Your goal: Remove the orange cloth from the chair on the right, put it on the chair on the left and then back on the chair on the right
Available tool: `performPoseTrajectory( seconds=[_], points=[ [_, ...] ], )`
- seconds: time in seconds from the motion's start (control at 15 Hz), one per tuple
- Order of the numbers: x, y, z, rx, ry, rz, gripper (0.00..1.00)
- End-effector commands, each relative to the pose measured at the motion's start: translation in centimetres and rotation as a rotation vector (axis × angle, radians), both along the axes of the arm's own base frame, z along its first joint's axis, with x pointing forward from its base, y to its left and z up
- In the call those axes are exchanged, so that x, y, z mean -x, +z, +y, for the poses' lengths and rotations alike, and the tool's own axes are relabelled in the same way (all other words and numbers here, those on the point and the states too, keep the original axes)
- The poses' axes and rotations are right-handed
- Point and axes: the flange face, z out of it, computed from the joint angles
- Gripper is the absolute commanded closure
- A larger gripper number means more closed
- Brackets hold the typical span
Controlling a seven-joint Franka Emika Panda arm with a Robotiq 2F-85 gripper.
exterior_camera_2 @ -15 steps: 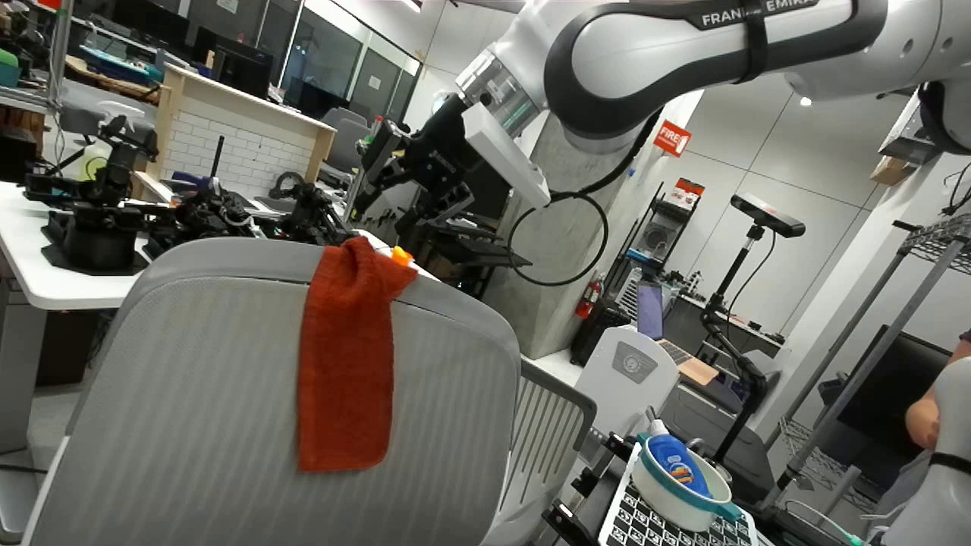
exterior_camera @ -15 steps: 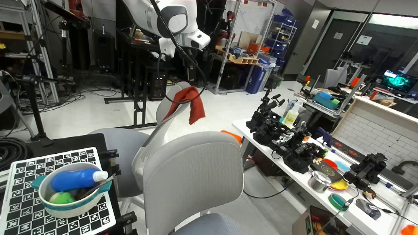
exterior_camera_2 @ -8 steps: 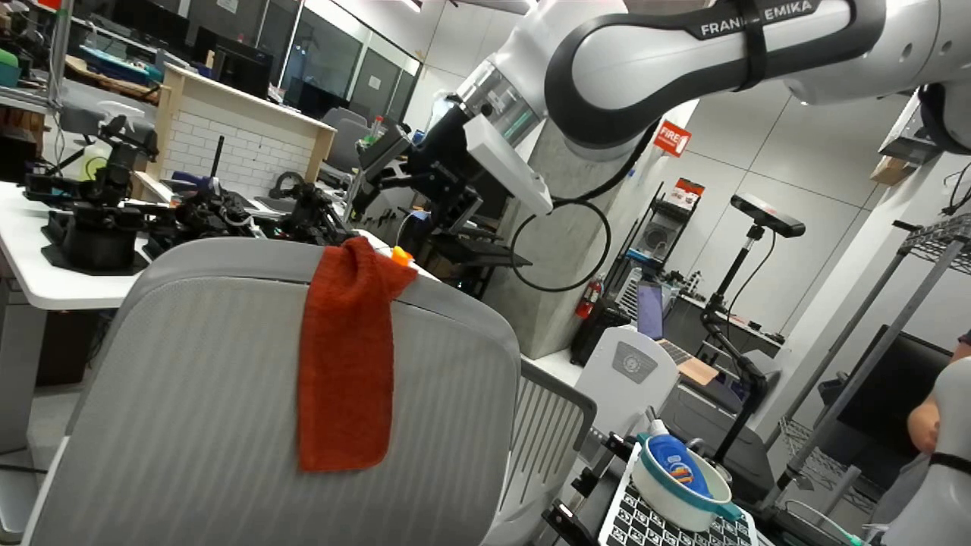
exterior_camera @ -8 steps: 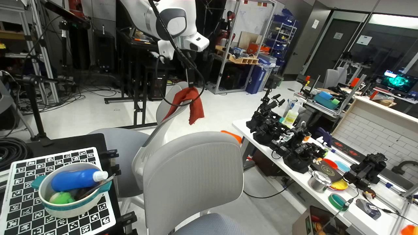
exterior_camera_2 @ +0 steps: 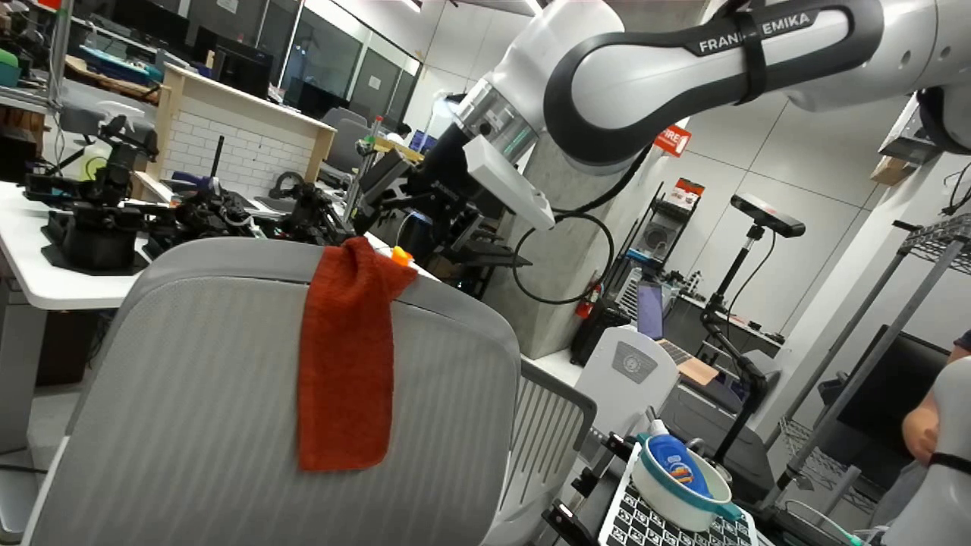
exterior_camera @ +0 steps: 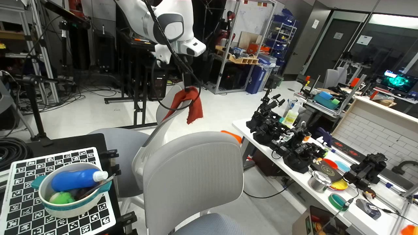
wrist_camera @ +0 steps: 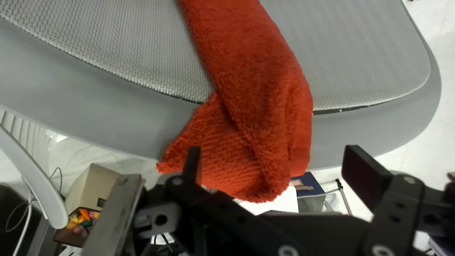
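In both exterior views, a rust-orange terry cloth [exterior_camera_2: 345, 364] drapes over a grey mesh chair back [exterior_camera_2: 197, 394]. In the wrist view, the black two-fingered gripper [wrist_camera: 273, 163] gapes near the chair back's top, cloth showing between its unclenched fingers [wrist_camera: 362, 174].

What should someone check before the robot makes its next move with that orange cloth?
Gripper open: ok, its fingers stand wide apart.
Orange cloth on the chair back: ok, draped over the top.
Cloth between the fingers: ok in the wrist view, though one corner reaches past a finger.
Cloth gripped: not ok, fingers are open.
Fingers low enough to close on it: cannot tell.
Second chair close by: ok.
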Motion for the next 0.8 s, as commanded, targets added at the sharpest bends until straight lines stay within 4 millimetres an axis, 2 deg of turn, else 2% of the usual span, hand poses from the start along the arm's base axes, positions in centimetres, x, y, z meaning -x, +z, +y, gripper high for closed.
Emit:
performPoseTrajectory(
  seconds=[0.0,0.07,0.13,0.2,0.73],
  points=[
    [-0.6,-0.7,0.1,0.011,-0.013,-0.005,0.00],
    [-0.8,-0.9,0.1,0.012,-0.016,-0.002,0.01],
    [-1.1,-1.1,0.0,0.012,-0.019,0.000,0.26],
    [-1.3,-1.3,0.0,0.013,-0.022,0.000,0.26],
    [-2.0,-2.1,-0.6,0.021,-0.034,0.004,0.85]
  ],
)
